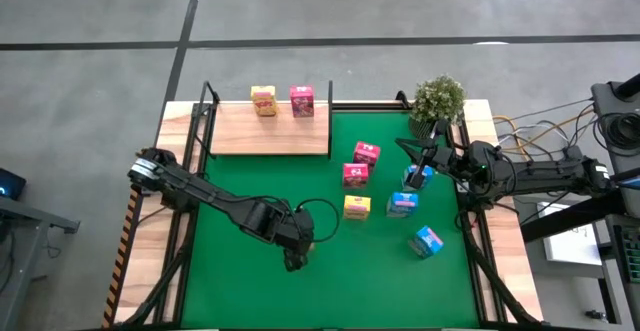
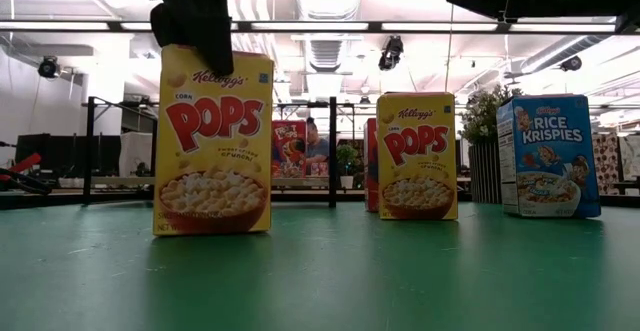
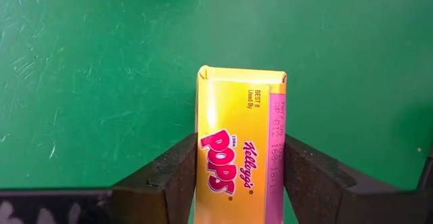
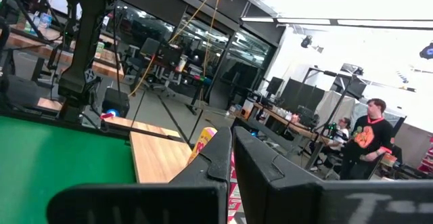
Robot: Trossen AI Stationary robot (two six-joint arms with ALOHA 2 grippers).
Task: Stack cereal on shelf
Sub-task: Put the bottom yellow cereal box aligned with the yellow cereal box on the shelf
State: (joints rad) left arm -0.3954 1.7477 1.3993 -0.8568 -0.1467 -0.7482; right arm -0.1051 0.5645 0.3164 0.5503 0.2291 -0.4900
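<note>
A yellow Corn Pops cereal box stands upright on the green mat, toward its near edge. My left gripper comes down on the box's top and is shut on it. The shelf is a light-wood board at the far left. A yellow box and a pink box stand on it. Pink boxes, a yellow box and blue boxes stand on the mat's right half. My right gripper is shut, raised by the mat's right edge. My left gripper pinches the yellow box at its top edge between its two fingers, one on the printed front and one on the back. The fingers come steeply from above and lie across the narrow top. The box stands upright, its bottom on the mat.
A potted plant stands at the far right corner. Black posts rise at the shelf's ends. The mat's left half and near strip are bare but for the box in my left gripper. People sit in the room beyond the table.
</note>
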